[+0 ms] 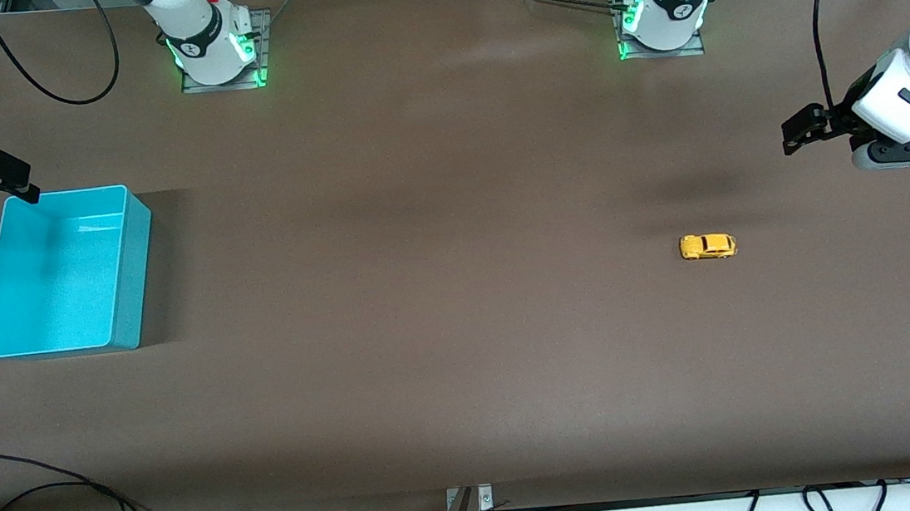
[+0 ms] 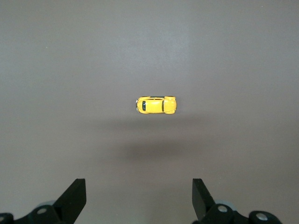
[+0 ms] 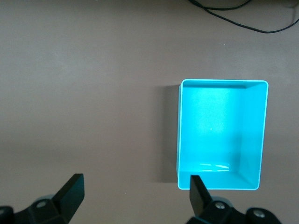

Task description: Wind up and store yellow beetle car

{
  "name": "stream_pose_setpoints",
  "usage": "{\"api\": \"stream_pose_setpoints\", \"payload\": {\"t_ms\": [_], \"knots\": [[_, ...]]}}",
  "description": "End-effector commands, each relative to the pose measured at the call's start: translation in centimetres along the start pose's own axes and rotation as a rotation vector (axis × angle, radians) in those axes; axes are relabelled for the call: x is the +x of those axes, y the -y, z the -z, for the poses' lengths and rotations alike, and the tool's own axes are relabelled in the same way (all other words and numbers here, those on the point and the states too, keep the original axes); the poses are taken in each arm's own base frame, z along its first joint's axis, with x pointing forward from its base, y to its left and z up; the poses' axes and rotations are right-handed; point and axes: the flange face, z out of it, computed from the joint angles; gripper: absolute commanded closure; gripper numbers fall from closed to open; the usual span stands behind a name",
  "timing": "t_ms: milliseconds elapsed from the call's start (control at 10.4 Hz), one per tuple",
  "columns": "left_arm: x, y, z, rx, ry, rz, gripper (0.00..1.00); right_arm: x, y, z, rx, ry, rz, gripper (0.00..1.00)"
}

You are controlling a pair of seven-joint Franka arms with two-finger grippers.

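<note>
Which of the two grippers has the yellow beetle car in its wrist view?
The left gripper, up over the table's left-arm end; its view shows the yellow beetle car. The right gripper sees only the turquoise bin.

No legible text, label, brand name, number or sign appears in any of the three views. The round dark marks on the white collars of the two arm bases (image 1: 211, 41) at the top of the front view are too small to read. The yellow beetle car (image 1: 708, 246), the turquoise bin (image 1: 119, 271) and the brown table (image 1: 446, 331) carry no readable markings.
</note>
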Motion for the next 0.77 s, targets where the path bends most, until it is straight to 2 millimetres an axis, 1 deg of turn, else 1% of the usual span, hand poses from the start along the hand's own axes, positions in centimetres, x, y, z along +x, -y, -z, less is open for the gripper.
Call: {"api": "stream_pose_setpoints", "payload": {"t_ms": [0,192,671], "knots": [[-0.46,0.19,0.01,0.002,0.017,0.000,0.00,0.11,0.04,0.65,-0.006,-0.012,-0.009,0.00],[-0.45,-0.15,0.01,-0.016,0.017,0.016,0.00,0.14,0.04,0.68,-0.006,-0.015,-0.009,0.00],[-0.48,-0.03,-0.14,-0.021,0.020,0.022,0.00,0.14,0.11,0.68,-0.007,-0.015,-0.007,0.00]]}}
